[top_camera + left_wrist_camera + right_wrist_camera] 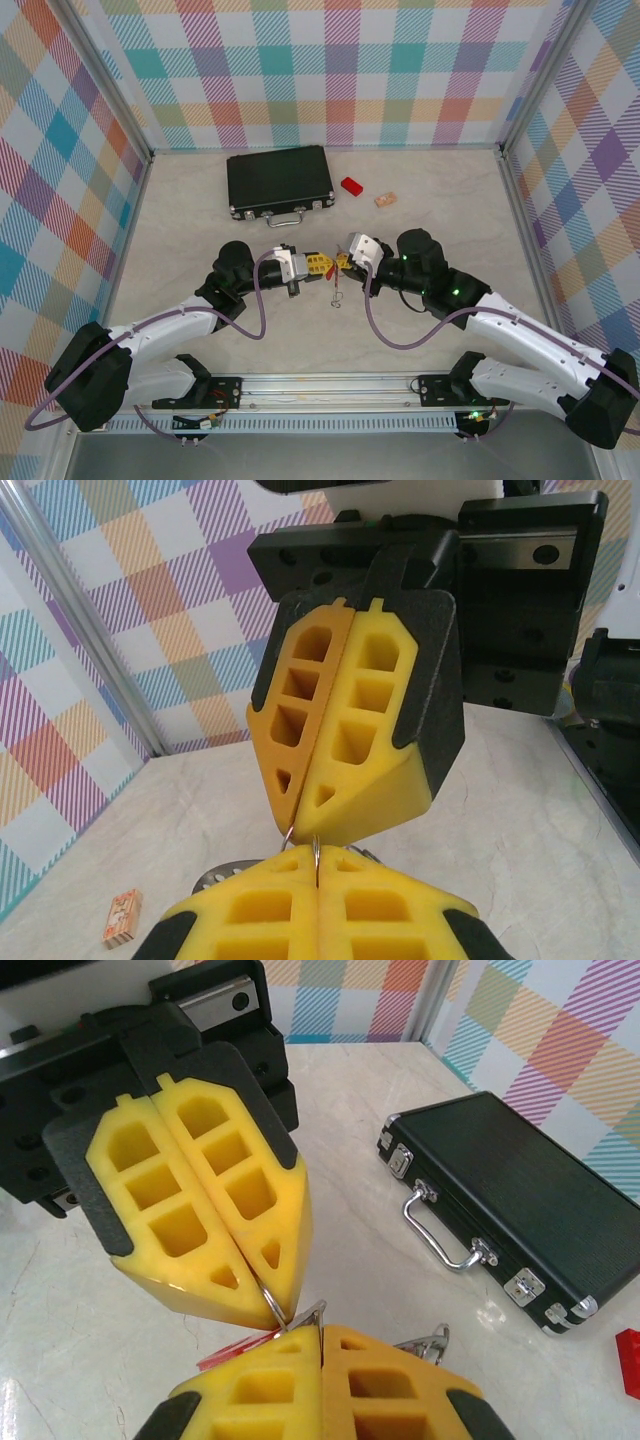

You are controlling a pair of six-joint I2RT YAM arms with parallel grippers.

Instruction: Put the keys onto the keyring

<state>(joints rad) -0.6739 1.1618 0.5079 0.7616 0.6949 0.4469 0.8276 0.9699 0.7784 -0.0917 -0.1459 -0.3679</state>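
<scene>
Top cam: high, behind arm bases, tilted down, whole beige marbled tabletop [190,220] in frame. Wrist cams: very close, facing each other; shared patch is where left yellow foam-padded gripper [284,1310] meets right yellow foam-padded gripper [304,830]

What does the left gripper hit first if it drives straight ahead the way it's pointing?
The right gripper: its yellow tips face the left gripper nearly tip to tip, with only the thin wire of the keyring between them. Depth is hard to judge, but contact looks almost immediate.
</scene>
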